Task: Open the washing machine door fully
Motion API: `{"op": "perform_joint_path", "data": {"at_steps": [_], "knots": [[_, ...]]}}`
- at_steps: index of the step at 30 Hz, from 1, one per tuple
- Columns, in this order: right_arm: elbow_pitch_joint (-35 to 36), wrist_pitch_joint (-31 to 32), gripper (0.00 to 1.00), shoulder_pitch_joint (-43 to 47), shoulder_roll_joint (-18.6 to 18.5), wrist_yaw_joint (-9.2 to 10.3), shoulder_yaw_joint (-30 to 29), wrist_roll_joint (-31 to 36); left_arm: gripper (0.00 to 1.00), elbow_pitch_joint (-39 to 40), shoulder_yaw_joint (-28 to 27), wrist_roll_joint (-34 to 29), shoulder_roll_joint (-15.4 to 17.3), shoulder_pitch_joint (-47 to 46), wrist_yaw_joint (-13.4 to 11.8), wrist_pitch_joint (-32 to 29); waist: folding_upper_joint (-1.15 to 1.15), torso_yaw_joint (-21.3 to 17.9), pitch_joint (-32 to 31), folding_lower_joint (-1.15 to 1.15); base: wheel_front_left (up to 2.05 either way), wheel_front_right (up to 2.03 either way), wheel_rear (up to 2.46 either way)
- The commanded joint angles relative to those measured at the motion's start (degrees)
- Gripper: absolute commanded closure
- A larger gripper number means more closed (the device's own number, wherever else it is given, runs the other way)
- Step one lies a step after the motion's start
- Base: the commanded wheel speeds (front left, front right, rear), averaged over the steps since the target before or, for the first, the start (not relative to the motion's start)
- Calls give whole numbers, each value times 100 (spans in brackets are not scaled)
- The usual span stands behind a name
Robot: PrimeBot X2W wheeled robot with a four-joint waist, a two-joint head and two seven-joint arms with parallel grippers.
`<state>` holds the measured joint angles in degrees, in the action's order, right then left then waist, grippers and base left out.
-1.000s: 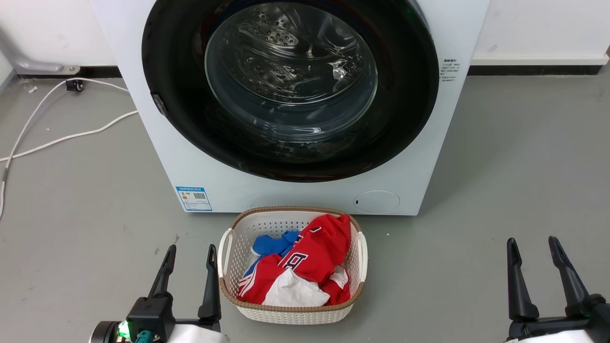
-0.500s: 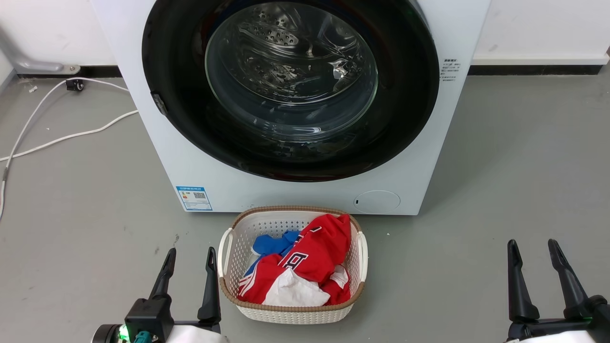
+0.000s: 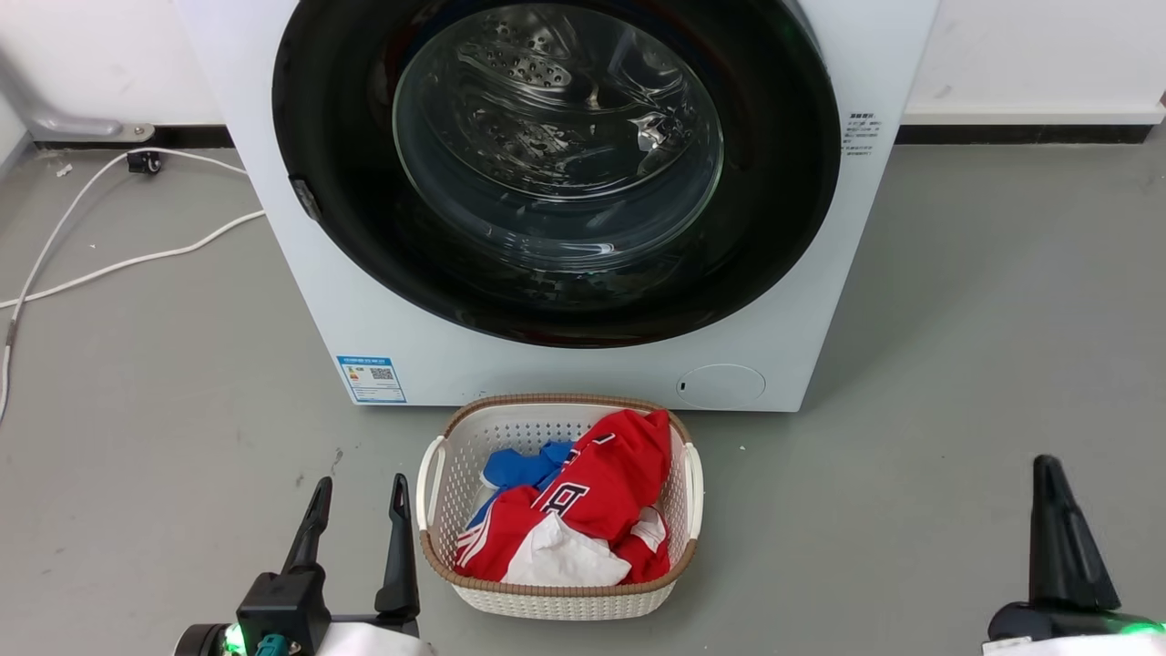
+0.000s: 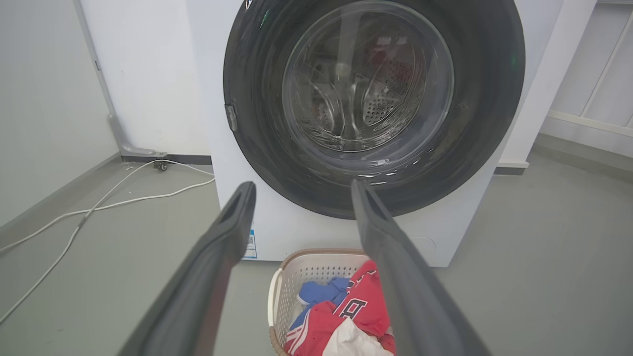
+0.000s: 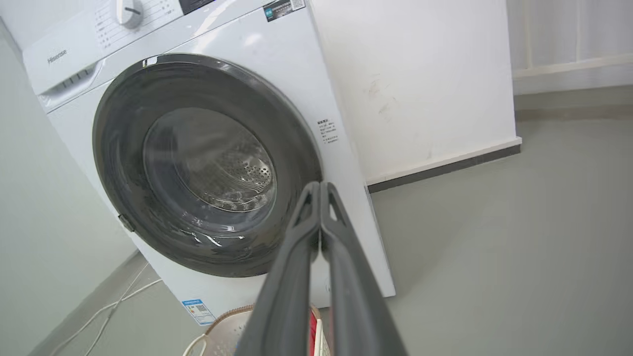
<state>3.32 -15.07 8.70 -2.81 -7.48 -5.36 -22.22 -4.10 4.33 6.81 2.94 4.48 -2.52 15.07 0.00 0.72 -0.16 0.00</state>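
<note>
The round washing machine door [image 3: 556, 164], seemingly shut flush against the white washer [image 3: 383, 346], faces straight out toward the robot, its small tab [image 3: 305, 198] on the robot's left, while low before it the left gripper [image 3: 362, 483] is spread and the right gripper [image 3: 1045, 466] has its fingers pressed together, both empty.

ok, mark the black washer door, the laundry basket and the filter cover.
Large round glossy black washing machine door [image 3: 557, 146], head view, glass bowl centre.
White perforated plastic laundry basket [image 3: 565, 603], head view, front wall.
Small round white filter cover [image 3: 720, 386], head view, its middle.
</note>
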Motion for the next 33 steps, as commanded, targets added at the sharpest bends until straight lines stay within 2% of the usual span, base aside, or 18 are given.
{"op": "perform_joint_path", "data": {"at_steps": [1,4,10,18,22,23,28,33], "knots": [[24,-15,100,-89,-6,-3,46,-209,0,2,-9,24,-6,48,-2,16,0,-3,3,0,0,0,0],[0,-15,100,-134,-17,-2,-75,-1336,0,3,-13,16,-5,49,4,16,0,-11,7,0,0,0,0],[-36,-14,100,-196,-10,-2,-97,-4175,0,-9,-22,25,-4,44,-5,16,0,-5,5,0,0,0,0],[324,11,100,32,-9,-2,479,-6444,0,-16,-41,17,-5,64,4,16,0,-18,19,0,0,0,0],[495,550,100,144,-14,-2,469,-7623,0,-16,-46,7,-5,64,22,16,0,-24,28,0,0,0,0],[495,550,100,144,-14,-2,469,-7623,0,-16,-46,7,-5,64,22,16,0,-24,28,0,0,0,0],[488,1419,100,243,-12,-2,204,-8291,0,-9,-47,-13,-5,41,0,16,0,-9,45,0,0,0,0],[335,1763,100,155,-10,-2,-42,-8224,0,-13,-24,-53,-5,-1,-29,16,0,33,80,0,0,0,0]]}}
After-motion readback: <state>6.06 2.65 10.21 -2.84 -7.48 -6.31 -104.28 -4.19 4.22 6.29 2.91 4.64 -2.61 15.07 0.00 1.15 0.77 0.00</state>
